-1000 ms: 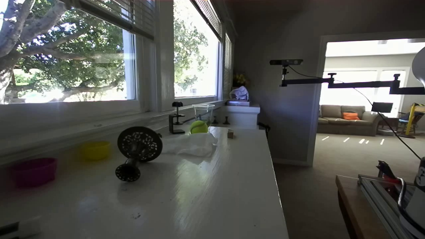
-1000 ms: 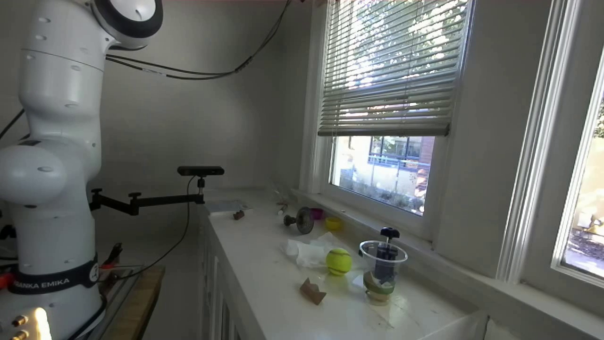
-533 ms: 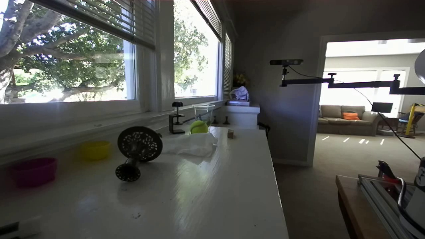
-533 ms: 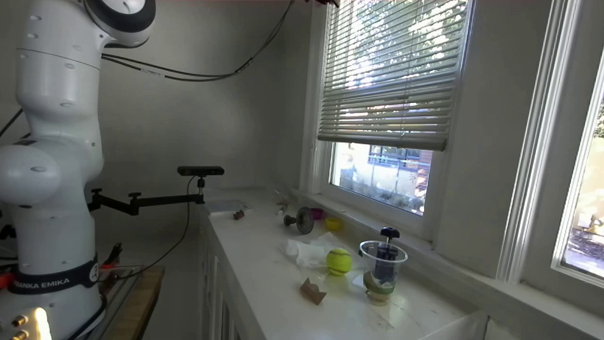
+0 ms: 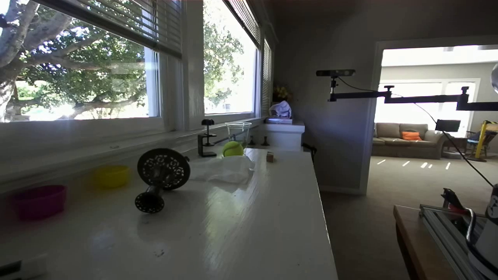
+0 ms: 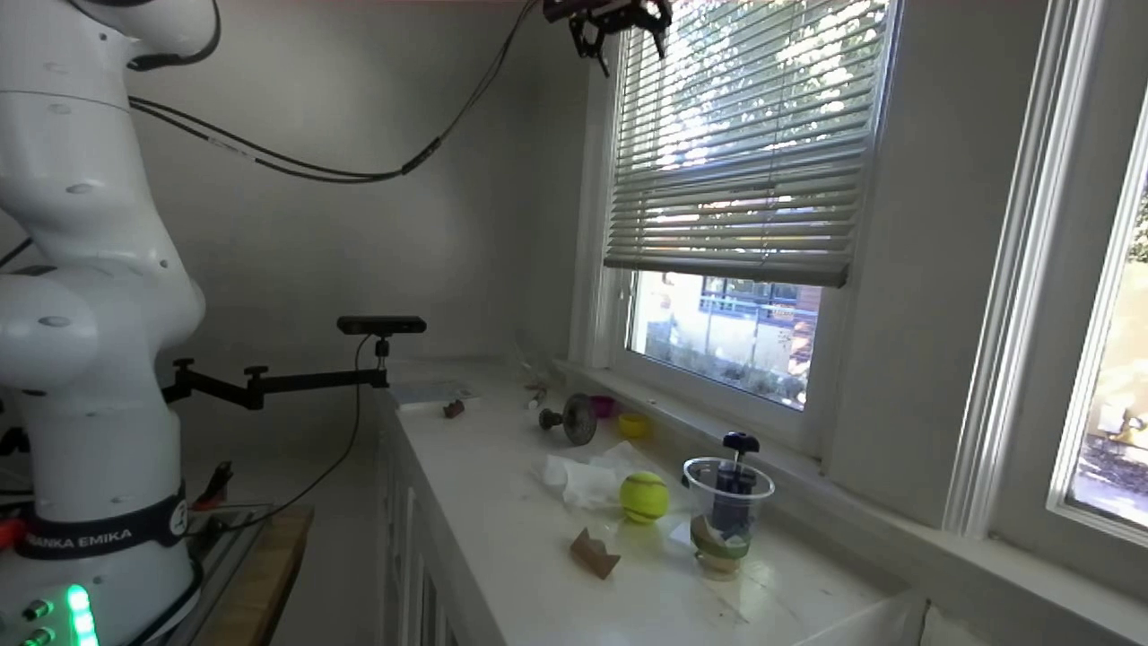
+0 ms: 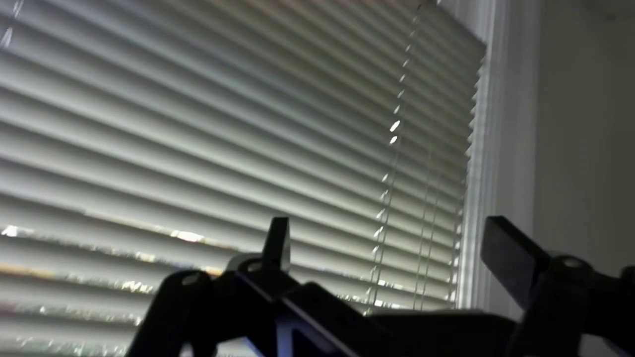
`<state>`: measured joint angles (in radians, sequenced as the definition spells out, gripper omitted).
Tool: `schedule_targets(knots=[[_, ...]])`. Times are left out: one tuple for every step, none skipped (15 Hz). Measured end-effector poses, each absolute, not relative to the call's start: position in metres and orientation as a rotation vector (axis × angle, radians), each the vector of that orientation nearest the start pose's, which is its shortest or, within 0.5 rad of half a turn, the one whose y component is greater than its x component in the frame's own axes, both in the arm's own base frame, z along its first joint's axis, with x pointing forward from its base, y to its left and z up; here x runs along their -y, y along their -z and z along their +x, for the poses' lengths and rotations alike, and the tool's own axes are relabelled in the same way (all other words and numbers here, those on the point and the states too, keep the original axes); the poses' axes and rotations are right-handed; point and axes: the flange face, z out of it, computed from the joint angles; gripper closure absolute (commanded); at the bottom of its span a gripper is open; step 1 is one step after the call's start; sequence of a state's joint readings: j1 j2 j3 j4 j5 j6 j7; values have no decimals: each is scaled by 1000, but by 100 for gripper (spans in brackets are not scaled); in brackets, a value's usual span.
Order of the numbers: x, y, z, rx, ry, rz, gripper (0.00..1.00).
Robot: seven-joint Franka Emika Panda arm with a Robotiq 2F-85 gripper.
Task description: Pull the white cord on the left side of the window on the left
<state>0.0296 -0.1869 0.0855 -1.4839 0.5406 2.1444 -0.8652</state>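
Fingers (image 7: pixel 274 243) of the gripper (image 7: pixel 387 225) stand wide apart in the wrist view, with nothing seen held between them. In an exterior view the gripper hangs high, over the upper left of the window (image 6: pixel 717 339) named in the task, to the right of the arm (image 6: pixel 99 296). The blind (image 6: pixel 740 170) covers the upper part of that window and leaves the lower part bare.

Progress: the blind is part-lowered, but whether a pull on the white cord set it there cannot be established. With no cord seen in the fingers' hold, the grip and the pull are, in my judgement, either outstanding or finished and released; these views do not settle which.

Not verified: the identity of the white cord. Thin strands (image 7: pixel 432 228) hang against the blind near its right edge in the wrist view, showing through the gap between the fingers; their colour is unclear, no contact is shown, and they run down out of sight behind the gripper. On the window's left side no cord can be made out with certainty. Both exterior views cut off the top of the window. A dark shape (image 5: pixel 3 21) at the left edge of an exterior view may belong to the gripper; too little shows to confirm.
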Motion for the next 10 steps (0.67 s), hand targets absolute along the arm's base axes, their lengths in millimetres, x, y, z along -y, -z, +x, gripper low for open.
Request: schedule_targets(knots=[[-87, -826, 497, 1136, 1284, -2379, 0], [-88, -812, 493, 1135, 1200, -2393, 0], [-91, -799, 491, 1129, 1121, -2403, 0], [-95, -789, 490, 1119, 1057, -2409, 0], [-101, -780, 490, 1109, 1007, -2414, 0], [-108, -772, 490, 1098, 970, -2417, 0], [-118, -765, 491, 1093, 939, -2419, 0], [-129, -758, 493, 1091, 910, -2415, 0], [-141, -752, 495, 1094, 885, -2408, 0], [-155, -746, 497, 1096, 862, -2401, 0]])
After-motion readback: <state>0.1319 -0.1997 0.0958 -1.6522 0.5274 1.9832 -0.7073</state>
